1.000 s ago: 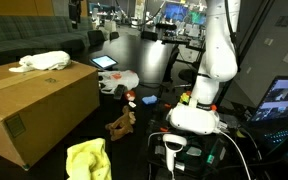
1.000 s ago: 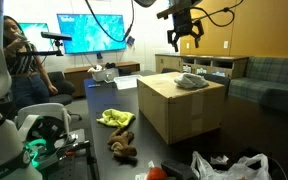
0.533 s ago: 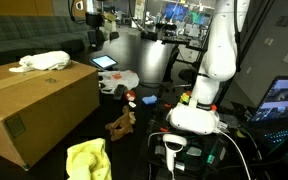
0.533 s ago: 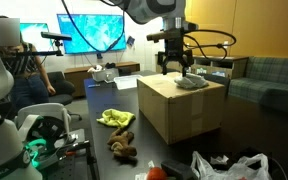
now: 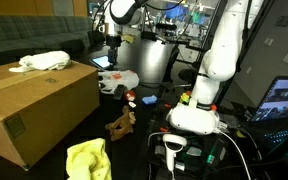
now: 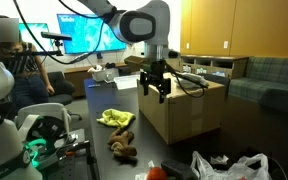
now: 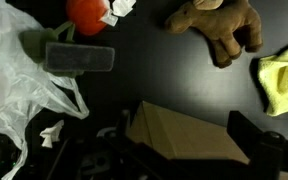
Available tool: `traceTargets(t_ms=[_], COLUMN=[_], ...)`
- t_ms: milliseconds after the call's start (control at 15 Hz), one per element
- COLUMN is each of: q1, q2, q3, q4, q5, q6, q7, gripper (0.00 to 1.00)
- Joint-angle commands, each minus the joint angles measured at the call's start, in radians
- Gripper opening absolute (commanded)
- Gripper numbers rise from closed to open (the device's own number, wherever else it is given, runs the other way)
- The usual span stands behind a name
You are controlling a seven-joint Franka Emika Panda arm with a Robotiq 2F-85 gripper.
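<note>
My gripper [image 5: 111,47] [image 6: 154,90] hangs open and empty in the air, beside the near corner of the big cardboard box [image 5: 39,105] [image 6: 189,108]. A white cloth [image 5: 42,61] lies on top of the box. The wrist view looks down on the box's corner [image 7: 184,140] between my fingers, with the gripper [image 7: 181,125] above the black table. Below lie a brown plush toy [image 7: 219,25] [image 5: 120,124] [image 6: 121,146], a yellow cloth [image 7: 284,80] [image 5: 88,160] [image 6: 116,118] and a white plastic bag [image 7: 24,85] [image 5: 119,80].
A red object [image 7: 87,12] [image 5: 131,97] and a grey flat piece [image 7: 79,58] lie by the bag. The robot's base [image 5: 196,115] stands at the table's end. A person [image 6: 24,65] stands by screens [image 6: 94,32]. A dark sofa [image 5: 34,35] runs behind the box.
The arm has swung down from high above the box's top and out past its corner, over the table. The jaws have stayed open.
</note>
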Motion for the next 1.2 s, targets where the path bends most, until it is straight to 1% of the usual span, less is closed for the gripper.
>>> traceTargets(t_ms=[0,200,333,600,933,1133], q1=[0.016,0.035,0.052,0.086,0.125,0.159], q2=[-0.117,-0.152,-0.162,-0.161,-0.120,-0.088], q3=[-0.015,-0.012,-0.002,0.020,0.071,0.105], q4=[-0.170,-0.234,-0.264,-0.327,-0.404,-0.434], q5=[0.090,0.146,0.154,0.101,0.000,-0.006], q6=[0.073,0.093,0.120,0.197,0.290,0.342], q7=[-0.031,-0.001,0.030,0.070,0.168,0.215], gripper=[1.00,1.00,1.00,1.00,1.00,1.00])
